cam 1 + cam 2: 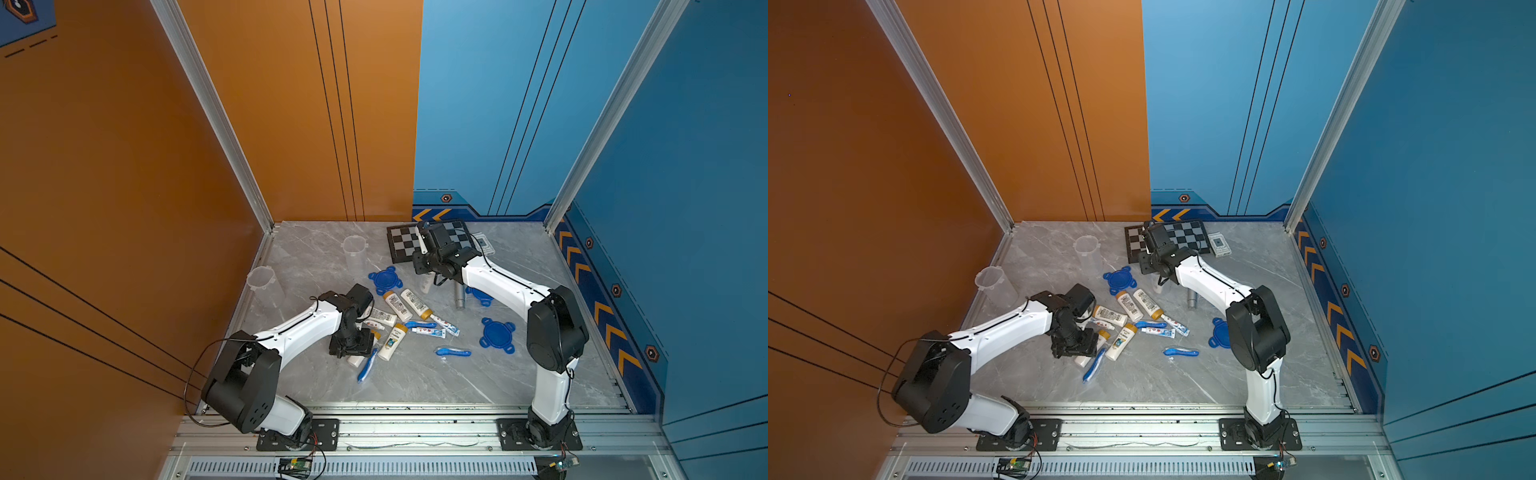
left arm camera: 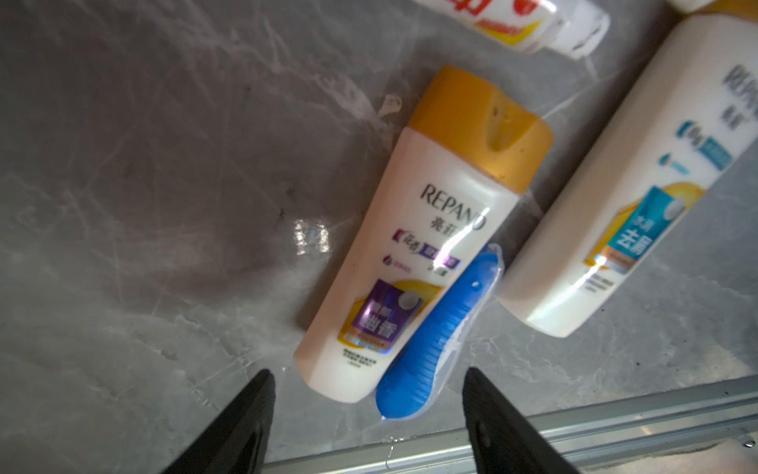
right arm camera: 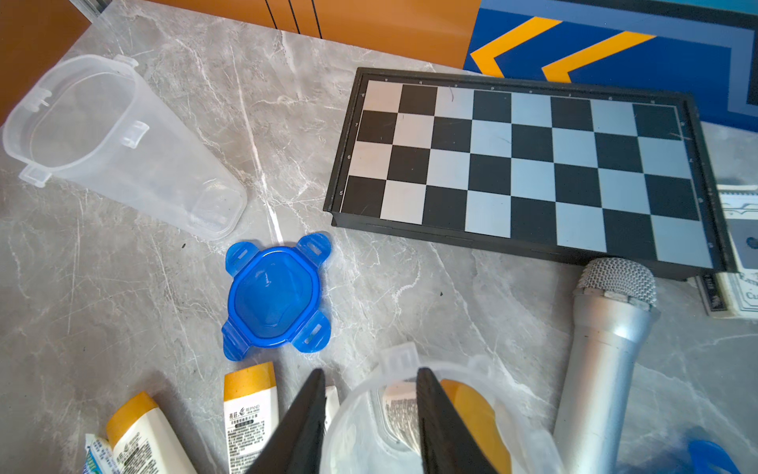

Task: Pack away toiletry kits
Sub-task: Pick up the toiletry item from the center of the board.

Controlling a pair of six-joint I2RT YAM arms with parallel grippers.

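Observation:
My left gripper (image 2: 369, 381) hangs open just above a white bottle (image 2: 410, 246) with a yellow cap and a wrapped blue toothbrush (image 2: 430, 340) lying against it; in a top view this gripper (image 1: 351, 347) sits at the near-left end of the pile. More bottles (image 1: 397, 305), toothpaste tubes (image 1: 444, 325) and a toothbrush (image 1: 453, 352) lie mid-table. My right gripper (image 3: 371, 394) is open astride the rim of a clear cup (image 3: 357, 431) holding a bottle (image 3: 471, 410). Two empty cups (image 1: 354, 249) (image 1: 262, 282) stand far left. Blue lids (image 1: 385, 279) (image 1: 497, 334) lie loose.
A chessboard (image 3: 533, 164) lies at the back, partly under the right wrist in both top views. A silver microphone (image 3: 603, 349) lies beside the right cup, and a card box (image 1: 484, 243) sits behind it. An aluminium rail (image 2: 574, 431) runs along the table's front edge.

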